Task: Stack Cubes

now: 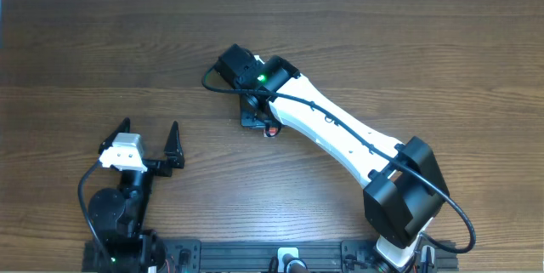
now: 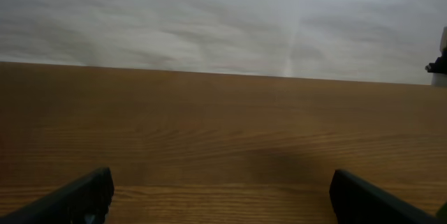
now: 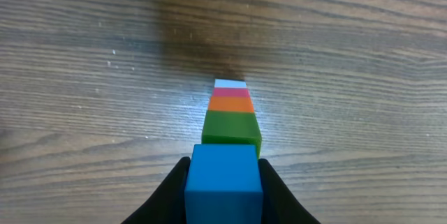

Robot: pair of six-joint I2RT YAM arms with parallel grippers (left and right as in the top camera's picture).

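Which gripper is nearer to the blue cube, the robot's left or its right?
Right. The right gripper clasps the blue cube between its fingers, atop the green cube. The left gripper stands open far off, over the table near its own base.

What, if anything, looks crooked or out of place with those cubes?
Nothing stands out. The right gripper holds the blue cube above the green cube, orange cube, pink cube and pale blue cube, all lined up in one column on the table.
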